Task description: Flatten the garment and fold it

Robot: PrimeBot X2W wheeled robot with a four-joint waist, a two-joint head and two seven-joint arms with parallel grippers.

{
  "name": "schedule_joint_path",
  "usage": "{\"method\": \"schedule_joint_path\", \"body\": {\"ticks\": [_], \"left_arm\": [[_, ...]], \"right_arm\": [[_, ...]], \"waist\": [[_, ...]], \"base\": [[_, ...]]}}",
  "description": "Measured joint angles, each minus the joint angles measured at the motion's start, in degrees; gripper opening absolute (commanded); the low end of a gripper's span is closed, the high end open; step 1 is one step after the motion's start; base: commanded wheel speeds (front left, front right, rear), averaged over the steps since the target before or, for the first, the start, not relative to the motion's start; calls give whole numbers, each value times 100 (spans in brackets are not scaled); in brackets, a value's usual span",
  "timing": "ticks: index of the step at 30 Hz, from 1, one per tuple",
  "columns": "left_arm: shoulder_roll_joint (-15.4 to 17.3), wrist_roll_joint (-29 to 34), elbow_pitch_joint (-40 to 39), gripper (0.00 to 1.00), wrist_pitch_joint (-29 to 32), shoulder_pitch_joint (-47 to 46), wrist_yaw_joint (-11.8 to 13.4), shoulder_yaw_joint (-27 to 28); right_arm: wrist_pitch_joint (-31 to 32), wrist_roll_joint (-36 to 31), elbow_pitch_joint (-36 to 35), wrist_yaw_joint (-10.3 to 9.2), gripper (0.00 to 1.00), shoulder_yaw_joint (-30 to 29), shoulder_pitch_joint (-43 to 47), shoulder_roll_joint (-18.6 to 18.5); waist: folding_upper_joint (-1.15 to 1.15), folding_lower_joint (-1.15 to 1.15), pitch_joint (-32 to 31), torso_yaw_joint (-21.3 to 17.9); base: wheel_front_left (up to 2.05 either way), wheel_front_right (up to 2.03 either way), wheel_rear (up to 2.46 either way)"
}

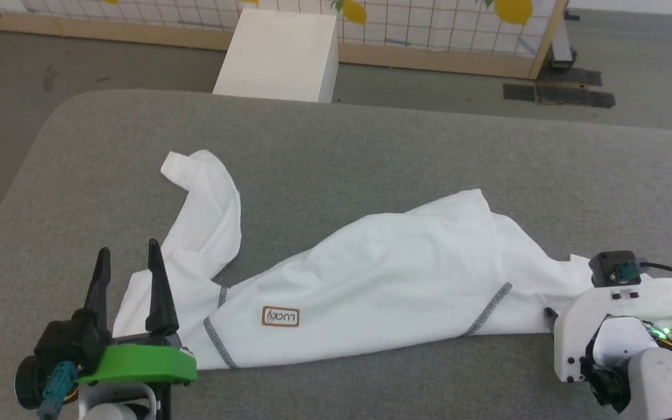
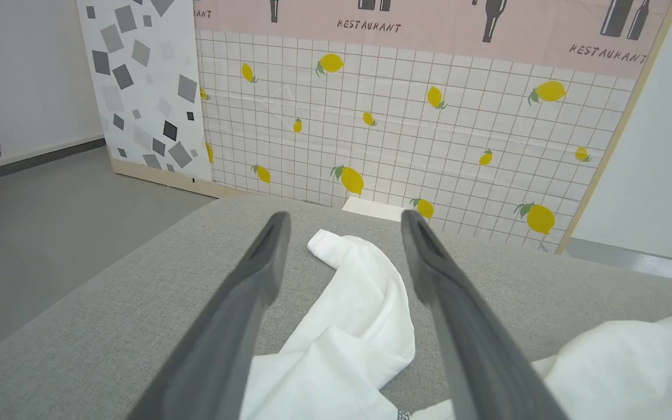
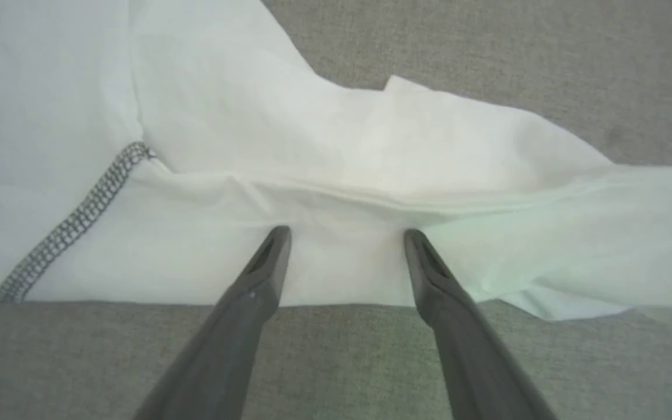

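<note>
**Head view.** The large white soft-fabric garment with dark grey zigzag seams (image 1: 371, 274) is seen lying crumpled on the grey cloth-covered table (image 1: 336, 134), stretched from left to right along the near edge. One sleeve (image 1: 207, 198) is bent away toward the far side. The small brown-bordered "LUCKY" patch (image 1: 280, 317) faces up. The left gripper (image 1: 128, 247) is positioned at the garment's left end, with its two long dark fingers spread apart and nothing held between them. The right arm's pale wrist housing (image 1: 592, 326) covers the garment's right end. A rigid white box (image 1: 280, 52) stands on the floor beyond the table.

**Left wrist view.** The open fingers are raised above the table, and the bent sleeve is framed between them.

**Right wrist view.** The right gripper (image 3: 345, 234) is spread wide and empty. Its tips are placed over the garment's near edge; contact cannot be confirmed.

**Step in hand.** Flattening is judged to be under way; no fold has been made. For the next move, a fresh grasp on opposite edges is probably required, so that the bunched body and sleeve can be drawn out flat.
</note>
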Motion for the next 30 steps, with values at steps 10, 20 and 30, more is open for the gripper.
{"method": "schedule_joint_path", "body": {"ticks": [10,20,30], "left_arm": [[-99,-5,193,100,-1,-113,-181,252],[-223,-16,287,100,-1,-123,-244,304],[-255,-69,394,100,-2,-107,-287,321]], "right_arm": [[-296,119,495,-2,0,83,-387,-45],[-34,521,-687,2,0,-1101,872,-21],[-1066,1456,-1534,0,100,-1655,1143,-11]], "waist": [[0,0,252,108],[0,0,30,-198],[0,0,-193,-466]], "base": [[0,0,0],[0,0,0],[0,0,0]]}}
